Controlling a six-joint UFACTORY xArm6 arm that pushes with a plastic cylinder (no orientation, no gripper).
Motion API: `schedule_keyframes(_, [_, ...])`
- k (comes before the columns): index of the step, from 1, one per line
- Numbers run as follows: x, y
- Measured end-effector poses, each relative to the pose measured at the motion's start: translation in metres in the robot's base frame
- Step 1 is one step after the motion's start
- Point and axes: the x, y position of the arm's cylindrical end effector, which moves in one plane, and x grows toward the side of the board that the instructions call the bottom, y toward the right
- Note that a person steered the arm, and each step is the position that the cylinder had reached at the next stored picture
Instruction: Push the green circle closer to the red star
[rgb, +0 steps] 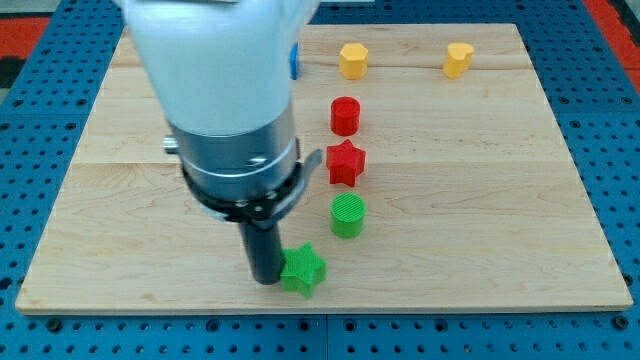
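Observation:
The green circle (348, 215) sits on the wooden board just below the red star (346, 163), with a small gap between them. My tip (266, 279) is at the view's lower middle, touching the left side of a green star (303, 270). The tip is to the lower left of the green circle, apart from it. The arm's white and grey body covers the board's upper left.
A red circle (345, 115) lies above the red star. A yellow hexagon (353, 60) and a yellow heart-like block (458, 59) sit near the board's top edge. A blue block (296, 60) is mostly hidden behind the arm. The board (500, 200) rests on a blue pegboard.

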Motion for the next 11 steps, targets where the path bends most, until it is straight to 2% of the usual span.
schedule_keyframes(3, [0.0,0.062])
schedule_keyframes(4, [-0.012,0.022])
schedule_keyframes(5, [-0.015,-0.043])
schedule_keyframes(6, [-0.026,-0.065])
schedule_keyframes(7, [-0.062,-0.07])
schedule_keyframes(11, [-0.06,-0.057])
